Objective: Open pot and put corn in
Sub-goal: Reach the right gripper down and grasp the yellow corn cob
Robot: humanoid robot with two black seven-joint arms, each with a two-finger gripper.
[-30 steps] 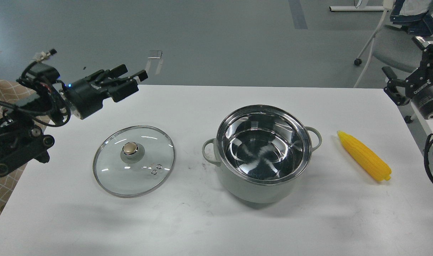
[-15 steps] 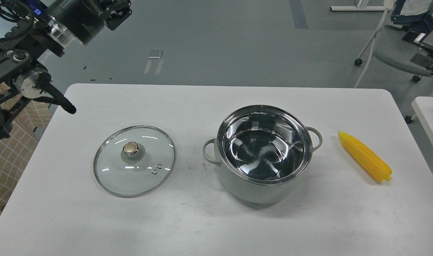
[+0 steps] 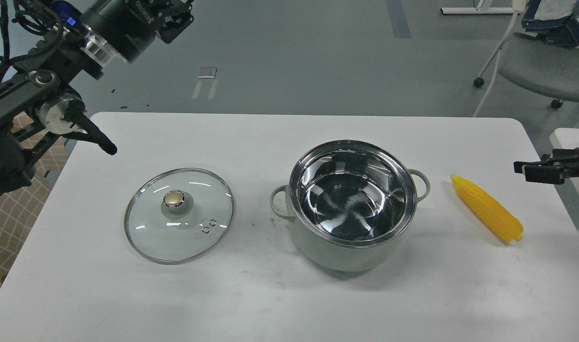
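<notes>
Corn (image 3: 487,208) lies on the table (image 3: 270,294) right of the uncovered pot (image 3: 352,204), untouched. Right gripper (image 3: 532,170) is near its tip, finger state unclear. Grasp mid-cob across its width, then lift clear of the rim. Left gripper (image 3: 178,16) sits raised, state unclear.

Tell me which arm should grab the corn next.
Right, probably. The right gripper is already at the table's right edge beside the corn. The left gripper is raised far left, beyond the lid and open pot.
</notes>
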